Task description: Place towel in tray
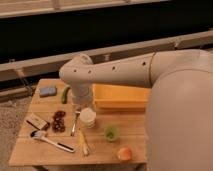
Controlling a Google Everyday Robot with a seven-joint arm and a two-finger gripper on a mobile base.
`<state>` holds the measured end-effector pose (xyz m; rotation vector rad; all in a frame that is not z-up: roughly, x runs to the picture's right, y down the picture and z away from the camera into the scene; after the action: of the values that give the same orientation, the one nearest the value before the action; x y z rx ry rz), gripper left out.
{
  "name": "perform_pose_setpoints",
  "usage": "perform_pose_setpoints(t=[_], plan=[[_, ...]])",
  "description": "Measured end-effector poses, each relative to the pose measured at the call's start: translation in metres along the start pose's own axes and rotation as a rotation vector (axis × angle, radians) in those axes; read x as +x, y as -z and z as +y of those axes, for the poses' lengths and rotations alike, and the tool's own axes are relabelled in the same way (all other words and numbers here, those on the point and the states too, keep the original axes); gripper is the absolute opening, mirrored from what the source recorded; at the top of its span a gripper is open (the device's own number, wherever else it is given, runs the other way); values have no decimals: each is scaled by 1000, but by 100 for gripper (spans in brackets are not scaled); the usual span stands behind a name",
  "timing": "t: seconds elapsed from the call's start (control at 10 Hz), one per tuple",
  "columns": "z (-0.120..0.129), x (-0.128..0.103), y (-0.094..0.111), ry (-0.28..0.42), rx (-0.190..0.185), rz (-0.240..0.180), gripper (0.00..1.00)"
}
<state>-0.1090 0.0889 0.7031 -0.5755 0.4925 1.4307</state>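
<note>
My arm [115,72] reaches in from the right, bends at the elbow and drops toward the wooden table [100,150]. My claw [81,105] hangs at its lower end, just beside the left end of the yellow tray [122,102] and right above a white cup [88,118] — I cannot tell whether it is open or closed. The tray sits at the back right of the table, its right end hidden behind my body. A fork [75,123] lies just left of the cup. A blue pad [48,91] lies at the far left corner — well apart from the tray.

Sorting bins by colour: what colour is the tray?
The tray is yellow-orange, camera view; the gripper hangs beside it.
</note>
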Motion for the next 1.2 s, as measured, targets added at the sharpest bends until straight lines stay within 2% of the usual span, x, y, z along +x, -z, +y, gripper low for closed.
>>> perform_pose_setpoints(t=[0.4, 0.6, 0.8, 1.2], plan=[[39, -58, 6, 65, -9, -79, 65], [52, -88, 1, 94, 1, -111, 65], [49, -113, -11, 95, 20, -129, 65], [50, -137, -36, 100, 40, -167, 65]])
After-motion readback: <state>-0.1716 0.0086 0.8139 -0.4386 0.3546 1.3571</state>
